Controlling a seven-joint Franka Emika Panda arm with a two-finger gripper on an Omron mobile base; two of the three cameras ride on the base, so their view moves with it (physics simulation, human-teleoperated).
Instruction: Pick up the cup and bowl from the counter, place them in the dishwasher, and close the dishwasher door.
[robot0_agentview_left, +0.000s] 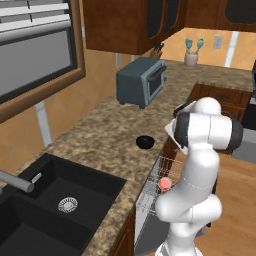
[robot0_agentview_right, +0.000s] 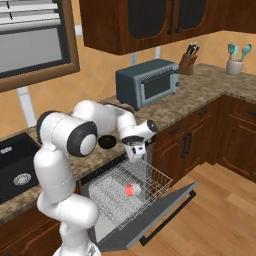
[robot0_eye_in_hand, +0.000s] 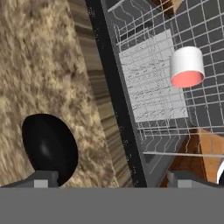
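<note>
The glossy black bowl (robot0_agentview_left: 145, 142) sits on the granite counter (robot0_agentview_left: 105, 130) near its front edge; it shows again in the right base view (robot0_agentview_right: 106, 142), partly behind my arm, and in the hand view (robot0_eye_in_hand: 49, 146). The reddish-pink and whitish cup (robot0_agentview_right: 131, 189) lies on its side in the white wire rack (robot0_agentview_right: 150, 177) of the dishwasher, seen too in the other views (robot0_agentview_left: 164, 184) (robot0_eye_in_hand: 187, 68). The dishwasher door (robot0_agentview_right: 160, 212) hangs open, lowered partway. My gripper (robot0_agentview_right: 136, 153) (robot0_eye_in_hand: 113, 177) hovers open and empty over the counter's front edge, between bowl and rack.
A grey-blue toaster oven (robot0_agentview_right: 147, 82) stands at the back of the counter. Past it are a knife block (robot0_agentview_right: 188, 60) and a tan utensil holder (robot0_agentview_right: 235, 62). A black sink (robot0_agentview_left: 55, 200) lies to the left. The open door juts over the wood floor (robot0_agentview_right: 220, 200).
</note>
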